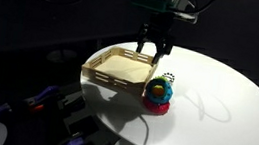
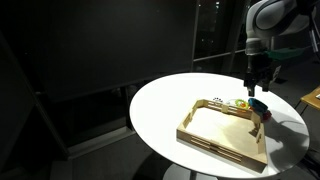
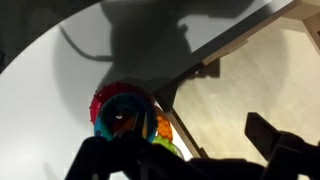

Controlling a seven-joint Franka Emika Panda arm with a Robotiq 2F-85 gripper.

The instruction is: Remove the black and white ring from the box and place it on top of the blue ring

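Note:
The black and white ring lies outside the box, close behind the ring stack; I cannot tell whether it touches the stack. It also shows in an exterior view. The tan wooden box looks empty. The blue ring sits on the red ring at the box's corner, with orange and green pieces beside it. My gripper hangs open and empty above the box's edge near the stack. The black and white ring is hidden in the wrist view.
The round white table carries the box and the stack. Its edge curves close to the box's near side. Dark surroundings lie beyond the table, with cables and equipment below it.

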